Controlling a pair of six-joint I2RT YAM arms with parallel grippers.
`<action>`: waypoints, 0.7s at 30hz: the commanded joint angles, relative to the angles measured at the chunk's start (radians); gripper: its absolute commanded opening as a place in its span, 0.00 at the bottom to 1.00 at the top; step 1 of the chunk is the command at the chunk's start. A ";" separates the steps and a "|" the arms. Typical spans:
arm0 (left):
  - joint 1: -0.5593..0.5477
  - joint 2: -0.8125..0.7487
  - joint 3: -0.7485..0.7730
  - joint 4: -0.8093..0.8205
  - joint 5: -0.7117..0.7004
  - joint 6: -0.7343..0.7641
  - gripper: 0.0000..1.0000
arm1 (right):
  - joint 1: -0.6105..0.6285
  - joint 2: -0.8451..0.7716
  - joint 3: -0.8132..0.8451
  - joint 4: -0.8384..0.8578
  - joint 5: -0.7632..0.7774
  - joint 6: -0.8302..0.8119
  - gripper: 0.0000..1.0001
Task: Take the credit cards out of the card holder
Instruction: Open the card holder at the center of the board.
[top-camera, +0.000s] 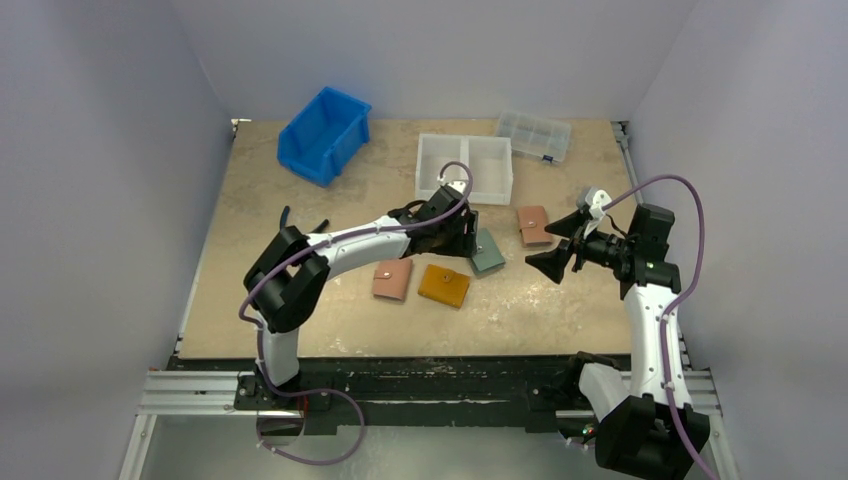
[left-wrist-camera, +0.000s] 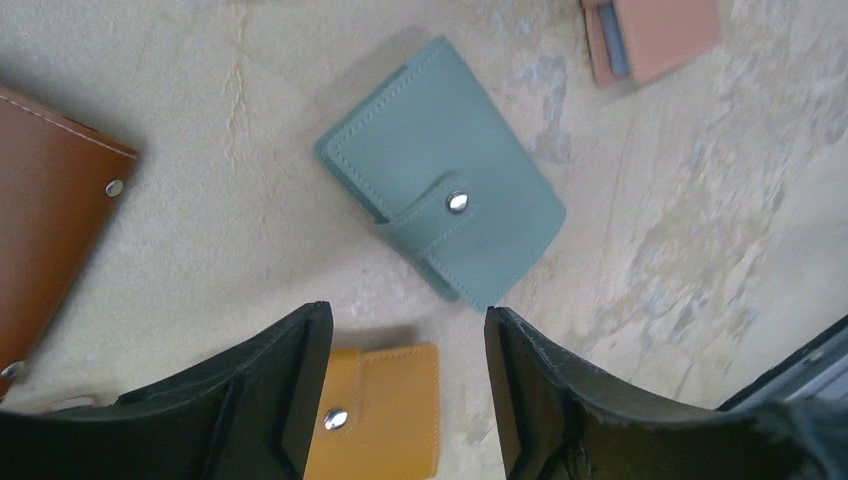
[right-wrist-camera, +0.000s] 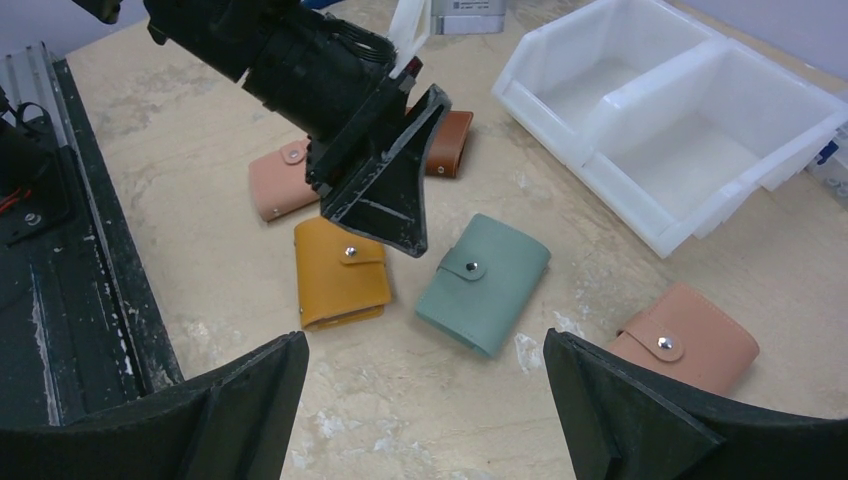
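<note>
left gripper (left-wrist-camera: 408, 320): jaws partly apart with nothing between them, only bare table and the edge of the card holder showing through the gap. It hangs over the middle of the table, above the spot between the card holder and the green wallet. Cannot tell if a fingertip touches anything.
right gripper (right-wrist-camera: 425, 340): jaws wide apart and empty. It is held up off the table on the right side and points left toward the wallets.
card holder (top-camera: 443, 285): mustard-orange leather-like wallet, lying flat near the middle of the table, closed, tab snapped down on its metal stud. In the left wrist view the left finger (left-wrist-camera: 250, 400) overlaps its left edge.
green wallet (left-wrist-camera: 440, 170): sage-green leather-like wallet, flat and snapped shut. It is just right of and slightly farther than the card holder, with a narrow strip of table between them.
pink wallets: one salmon-pink snap wallet (top-camera: 392, 280) lies just left of the card holder, and a second one (top-camera: 534, 225) lies to the right, beyond the green wallet and well apart from the holder. Both are closed.
brown wallet (right-wrist-camera: 450, 143): tan-brown leather-like wallet, mostly hidden behind the left arm, on the far side of the card holder.
white tray (top-camera: 465, 168): white plastic tray with two compartments, far centre.
blue bin (top-camera: 325, 133): blue plastic bin with an open front, far left.
clear box (top-camera: 534, 135): clear plastic box with dividers, far right, just beyond the white tray.
table (top-camera: 300, 220): tan worn board.
</note>
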 joint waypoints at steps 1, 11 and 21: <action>-0.005 -0.114 -0.037 -0.067 0.048 0.230 0.61 | -0.004 -0.004 0.000 0.010 0.009 -0.007 0.99; -0.069 -0.129 -0.023 -0.270 -0.144 0.124 0.57 | -0.004 -0.007 -0.001 0.004 0.019 -0.015 0.99; -0.065 -0.208 -0.174 -0.211 -0.170 -0.130 0.51 | -0.004 -0.012 -0.003 0.004 0.021 -0.019 0.99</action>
